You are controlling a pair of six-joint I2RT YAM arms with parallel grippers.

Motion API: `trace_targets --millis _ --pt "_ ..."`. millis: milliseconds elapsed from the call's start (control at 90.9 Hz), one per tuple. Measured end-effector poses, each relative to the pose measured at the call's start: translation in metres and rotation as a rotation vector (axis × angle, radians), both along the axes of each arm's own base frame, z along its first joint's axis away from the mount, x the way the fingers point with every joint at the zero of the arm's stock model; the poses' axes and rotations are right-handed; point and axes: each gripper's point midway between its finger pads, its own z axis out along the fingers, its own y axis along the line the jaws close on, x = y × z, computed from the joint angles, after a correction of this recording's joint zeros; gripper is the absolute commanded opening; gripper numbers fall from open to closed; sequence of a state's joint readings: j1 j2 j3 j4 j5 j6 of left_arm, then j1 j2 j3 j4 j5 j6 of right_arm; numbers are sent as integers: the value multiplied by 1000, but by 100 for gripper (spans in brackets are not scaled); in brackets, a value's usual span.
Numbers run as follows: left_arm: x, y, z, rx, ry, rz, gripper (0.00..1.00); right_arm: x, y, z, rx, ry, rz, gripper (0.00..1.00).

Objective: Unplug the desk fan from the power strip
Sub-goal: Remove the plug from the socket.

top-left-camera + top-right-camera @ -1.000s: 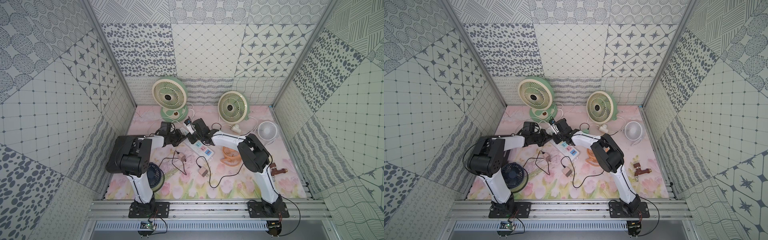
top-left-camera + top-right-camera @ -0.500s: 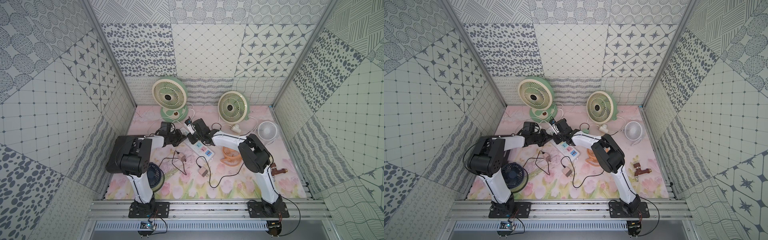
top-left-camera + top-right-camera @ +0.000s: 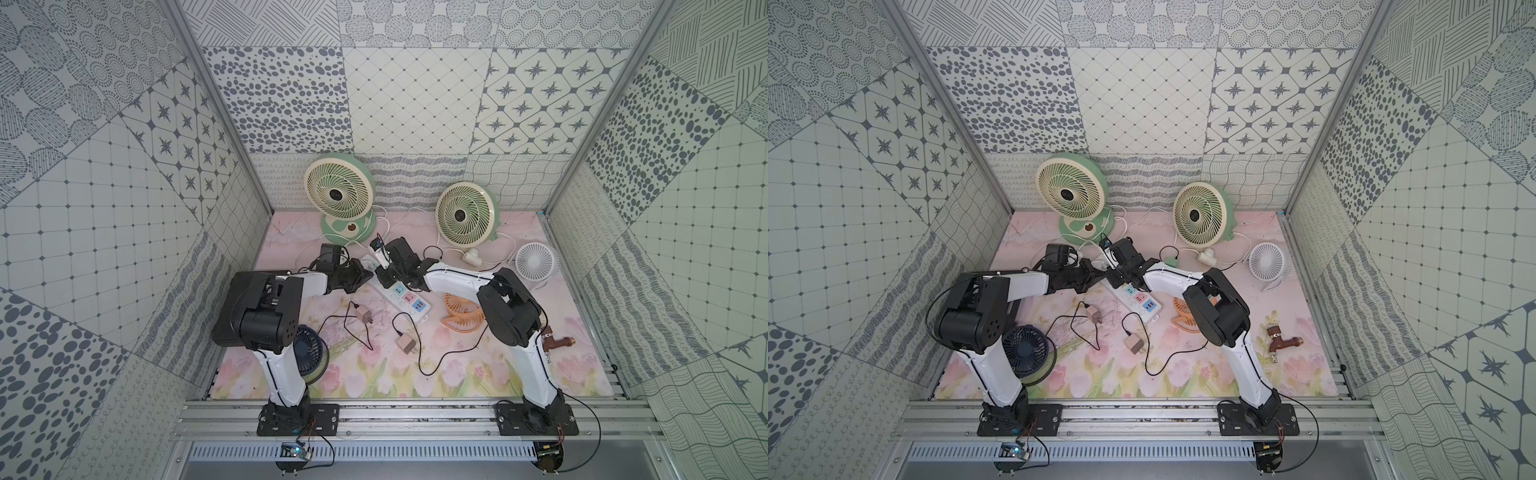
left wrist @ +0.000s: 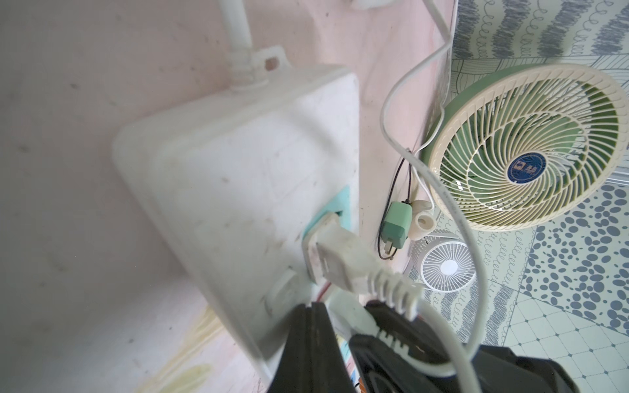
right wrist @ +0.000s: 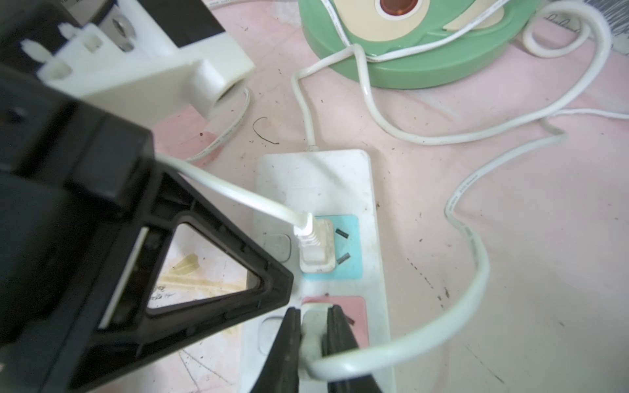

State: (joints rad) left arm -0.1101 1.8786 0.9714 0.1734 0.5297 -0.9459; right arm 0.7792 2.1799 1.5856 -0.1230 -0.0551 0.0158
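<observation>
**POWER STRIP: GRIP STATE AT THE PLUG**

The power strip [image 3: 409, 301] is laid flat on the floral mat [image 3: 457, 374], near its middle. It is placed in front of the taller green fan [image 3: 338, 193] and the shorter green fan [image 3: 463, 214]. In both top views its far end is covered by the two arms.

In the right wrist view, the right gripper [image 5: 315, 340] is seen clenched on a white plug [image 5: 313, 316] seated in the pink socket [image 5: 355, 306]. The plug's cord is looped out beside the fingers.

The left gripper [image 5: 284, 282] is fully closed, with nothing held. Its tip is set against the strip's face just beside the blue socket [image 5: 350, 238], in which a second plug [image 5: 315, 253] is seated.

The strip's own cord [image 5: 304, 102] is run from its end toward the green fan base [image 5: 408, 68]. Which fan each plug belongs to cannot be told.
</observation>
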Motion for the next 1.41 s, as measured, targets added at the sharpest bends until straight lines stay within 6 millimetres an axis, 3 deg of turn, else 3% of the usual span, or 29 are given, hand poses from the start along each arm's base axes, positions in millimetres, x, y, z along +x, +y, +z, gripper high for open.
trace_targets --millis 220,440,682,968,1211,1409 --pt "0 0 0 0 -1 1 0 6 -9 1 97 111 -13 0" --pt "0 1 0 1 0 2 0 -1 1 1 -10 -5 -3 0" --pt "0 1 0 -1 -5 1 0 6 -6 3 82 83 -13 0" --pt "0 1 0 1 -2 3 0 -3 2 3 -16 -18 4 0" --pt "-5 3 1 16 14 7 0 -1 -2 3 46 49 2 0" --pt "-9 5 0 25 23 7 0 -9 4 4 -2 -2 7 0"
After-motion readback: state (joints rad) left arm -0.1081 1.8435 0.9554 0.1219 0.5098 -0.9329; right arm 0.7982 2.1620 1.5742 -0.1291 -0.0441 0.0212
